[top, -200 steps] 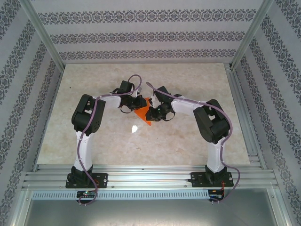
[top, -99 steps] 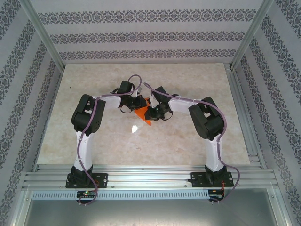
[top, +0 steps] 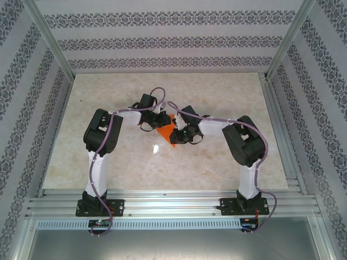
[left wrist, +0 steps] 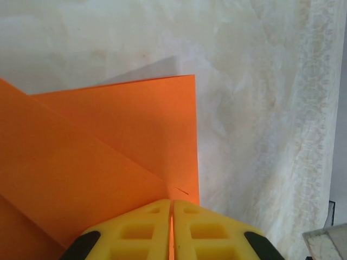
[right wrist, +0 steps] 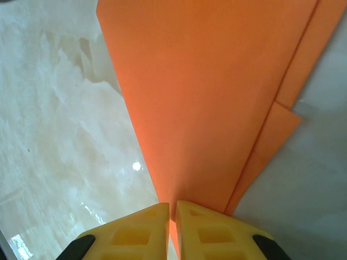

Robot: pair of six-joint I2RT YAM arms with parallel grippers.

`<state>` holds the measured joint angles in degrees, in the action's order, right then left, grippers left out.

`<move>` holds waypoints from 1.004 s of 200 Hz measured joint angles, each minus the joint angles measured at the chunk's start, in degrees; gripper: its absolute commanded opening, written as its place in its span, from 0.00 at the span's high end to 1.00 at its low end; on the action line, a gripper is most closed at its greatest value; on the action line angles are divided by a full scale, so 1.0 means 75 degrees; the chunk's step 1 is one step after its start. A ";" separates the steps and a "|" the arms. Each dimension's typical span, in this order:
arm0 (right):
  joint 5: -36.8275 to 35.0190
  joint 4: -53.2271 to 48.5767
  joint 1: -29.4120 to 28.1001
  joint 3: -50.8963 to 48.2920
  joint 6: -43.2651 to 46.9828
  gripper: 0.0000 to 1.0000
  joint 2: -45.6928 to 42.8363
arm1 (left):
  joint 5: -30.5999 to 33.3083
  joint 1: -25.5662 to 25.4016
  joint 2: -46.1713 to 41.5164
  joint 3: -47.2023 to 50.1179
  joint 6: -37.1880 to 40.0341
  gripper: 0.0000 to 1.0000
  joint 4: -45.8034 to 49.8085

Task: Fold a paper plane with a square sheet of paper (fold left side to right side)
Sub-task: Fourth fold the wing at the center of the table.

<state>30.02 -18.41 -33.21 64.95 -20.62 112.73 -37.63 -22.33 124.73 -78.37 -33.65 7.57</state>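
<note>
The orange paper [top: 167, 133] is folded into a narrow pointed shape and held just above the marble table between both arms, mid-table. My left gripper [top: 160, 120] is shut on its far end; in the left wrist view the yellow fingers [left wrist: 146, 227] pinch the paper [left wrist: 108, 151] where a diagonal fold meets a straight edge. My right gripper [top: 179, 135] is slightly open at the near pointed end; the right wrist view shows the yellow fingertips [right wrist: 200, 230] straddling the tapering paper [right wrist: 206, 92], with a lower layer peeking out at the right edge.
The marble tabletop [top: 162, 162] lies open around the arms. Patterned walls [top: 162, 40] and aluminium frame rails [top: 276, 124] bound it at the back and sides. The arm bases [top: 97, 206] sit on the near rail.
The right gripper has shifted slightly toward the near right with the paper's tip, and the paper has turned a little with it. The left gripper has stayed nearly in place.
</note>
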 measured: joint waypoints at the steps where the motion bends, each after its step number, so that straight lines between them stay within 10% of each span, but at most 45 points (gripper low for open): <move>1: 0.0000 0.0006 -0.0006 -0.0009 0.0000 0.86 -0.0009 | -0.0006 0.0000 0.0000 0.0000 0.0000 0.91 0.0003; 96: 0.0029 -0.0545 -0.0122 -0.0895 0.0058 0.84 -0.0816 | -0.0041 0.0009 -0.0020 -0.0020 0.0026 0.86 0.0061; 152: 0.0003 -0.1862 0.0635 -0.0790 0.0149 0.65 -0.1853 | 0.0119 0.0070 -0.0050 -0.1396 0.0245 0.63 0.1081; 201: 0.0259 -0.0466 0.1046 -0.0137 -0.0361 0.59 -0.1443 | 0.0152 0.0198 -0.1647 -0.1571 0.0347 0.53 0.1399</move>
<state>31.97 -21.91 -25.36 63.92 -23.33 101.91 -36.49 -20.84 112.38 -90.15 -31.05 18.06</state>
